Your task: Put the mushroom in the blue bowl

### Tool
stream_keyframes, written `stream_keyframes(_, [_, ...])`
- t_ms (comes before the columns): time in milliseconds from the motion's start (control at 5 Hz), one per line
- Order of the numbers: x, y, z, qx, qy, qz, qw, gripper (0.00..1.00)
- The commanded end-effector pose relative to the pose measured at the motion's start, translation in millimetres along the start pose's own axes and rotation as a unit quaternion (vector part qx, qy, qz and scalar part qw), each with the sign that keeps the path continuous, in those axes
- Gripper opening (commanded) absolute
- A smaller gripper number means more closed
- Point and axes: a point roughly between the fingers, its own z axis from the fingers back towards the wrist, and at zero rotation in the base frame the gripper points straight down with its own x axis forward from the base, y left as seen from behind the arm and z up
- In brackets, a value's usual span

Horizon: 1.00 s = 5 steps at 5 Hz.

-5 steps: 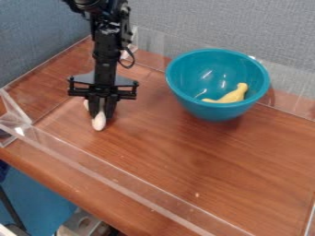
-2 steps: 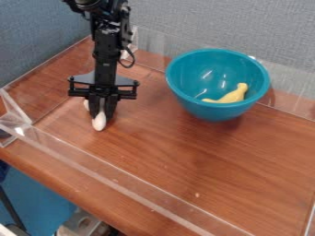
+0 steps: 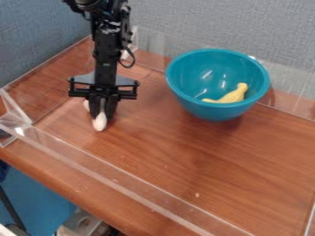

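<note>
**Camera view: mushroom gripped at the left, lift comes next**

At the left I have the gripper (image 3: 102, 114) pointing straight down, fingers clamped on the mushroom (image 3: 99, 120), whose cream stem shows just below them, low on the wooden table (image 3: 185, 157). I judge the grasp made; next I must lift and carry right, clearing the rim of the blue bowl (image 3: 216, 83), where a yellow banana-like piece (image 3: 230, 93) lies. Nothing has shifted since the earlier frames.
</note>
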Motion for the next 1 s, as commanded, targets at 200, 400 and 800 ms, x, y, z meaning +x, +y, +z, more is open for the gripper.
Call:
stream_keyframes(200, [-7.5,-10,30.3,-0.022,-0.011,-0.033,0.9991,0.00])
stream_keyframes(400, [-7.9,-15,60.9,-0.044,-0.030,-0.073,0.9959,0.00])
stream_keyframes(800, [-10.7,-57,145.4,-0.111,-0.072,-0.209,0.9690,0.00])
